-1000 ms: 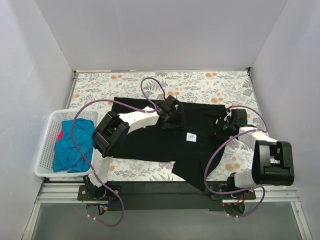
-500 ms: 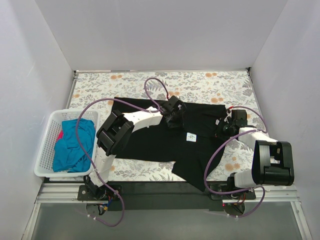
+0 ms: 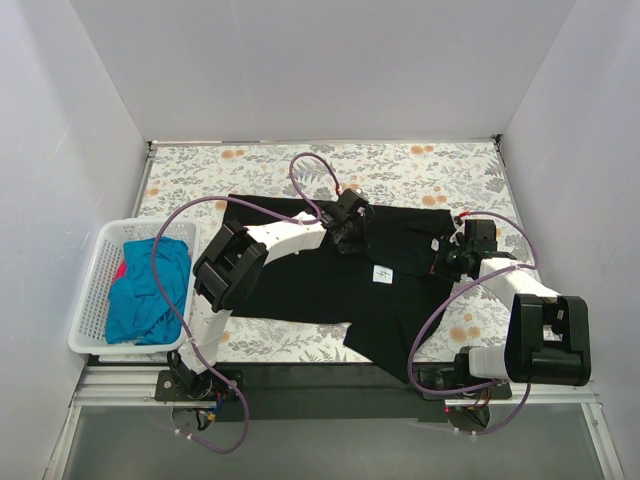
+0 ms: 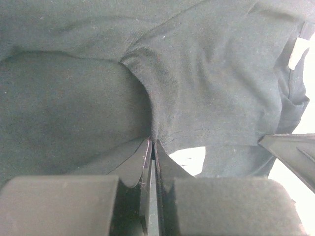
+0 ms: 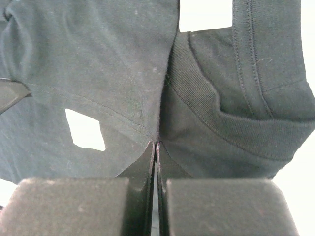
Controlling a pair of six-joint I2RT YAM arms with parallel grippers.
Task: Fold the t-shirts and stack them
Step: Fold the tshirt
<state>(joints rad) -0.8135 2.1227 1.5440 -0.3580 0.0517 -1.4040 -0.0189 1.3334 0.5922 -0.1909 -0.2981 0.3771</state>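
A large black t-shirt (image 3: 300, 280) lies spread on the floral table (image 3: 400, 170), with a white label (image 3: 383, 273) showing near its middle. My left gripper (image 3: 347, 222) sits at the shirt's middle. In the left wrist view its jaws (image 4: 153, 143) are shut on a pinched fold of black cloth (image 4: 206, 73). My right gripper (image 3: 447, 255) is at the shirt's right side. In the right wrist view it (image 5: 156, 144) is shut on black cloth beside the ribbed collar (image 5: 221, 118). A teal-blue t-shirt (image 3: 145, 290) and a bit of pink-red cloth (image 3: 120, 270) lie in the basket.
A white lattice basket (image 3: 92, 300) stands at the table's left edge, near the left arm's base. White walls close in the table on the left, far and right sides. Purple cables loop over both arms.
Both grippers have closed onto the black shirt. The left gripper has moved slightly right over the middle of the shirt. The right arm's elbow has dropped toward the near edge.
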